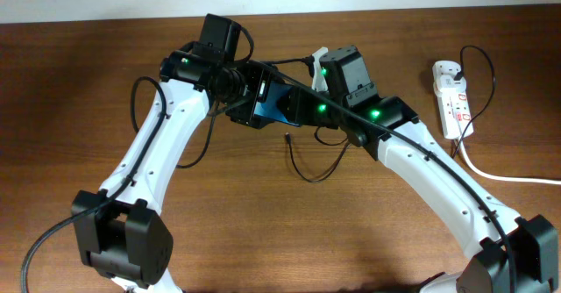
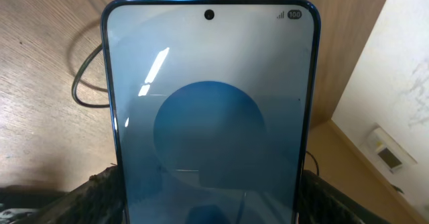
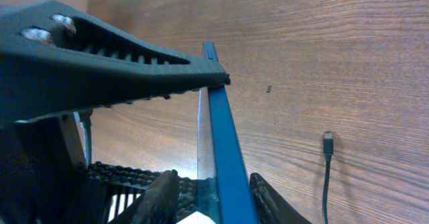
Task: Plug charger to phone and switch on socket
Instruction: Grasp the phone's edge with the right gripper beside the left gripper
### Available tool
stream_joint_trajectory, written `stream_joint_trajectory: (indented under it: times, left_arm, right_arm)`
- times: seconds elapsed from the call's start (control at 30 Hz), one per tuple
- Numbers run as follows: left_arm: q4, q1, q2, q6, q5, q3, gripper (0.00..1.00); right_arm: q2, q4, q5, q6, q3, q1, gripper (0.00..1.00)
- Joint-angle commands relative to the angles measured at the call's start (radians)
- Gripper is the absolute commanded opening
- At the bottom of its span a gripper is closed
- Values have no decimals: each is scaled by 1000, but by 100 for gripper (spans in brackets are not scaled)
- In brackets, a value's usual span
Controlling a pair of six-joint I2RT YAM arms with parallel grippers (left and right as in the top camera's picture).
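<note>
Holding the phone (image 2: 211,117), left gripper (image 2: 211,200) — charger (image 3: 327,143) lies on table (image 3: 335,36).

The phone (image 2: 209,117) screen shows "100" in its battery pill, beside signal bars, top right.

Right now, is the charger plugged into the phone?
Out. The charger tip lies on the table, apart from the phone.

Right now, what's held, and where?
The left fingers clamp the phone by its long edges, near its lower end. Unclear for the right fingers.
</note>
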Motion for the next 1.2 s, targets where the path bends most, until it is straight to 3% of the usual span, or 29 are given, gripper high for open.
stream_joint_trajectory:
  times: [0.0, 0.37, 0.63, 0.9, 1.17]
  left_arm:
    - [9, 1, -48, -10, 60, -2, 0]
    - [2, 1, -48, -9, 59, -2, 0]
    - [2, 1, -48, -10, 56, -2, 0]
    - [2, 1, -49, -9, 55, -2, 0]
    - [2, 1, -48, -9, 56, -2, 1]
  right_arm:
    - [2, 5, 22, -24, 12, 6, 35]
    - [2, 31, 21, -24, 12, 6, 20]
    - [2, 31, 21, -24, 12, 6, 18]
    - [2, 31, 21, -23, 12, 6, 4]
    - [1, 50, 21, -23, 13, 5, 4]
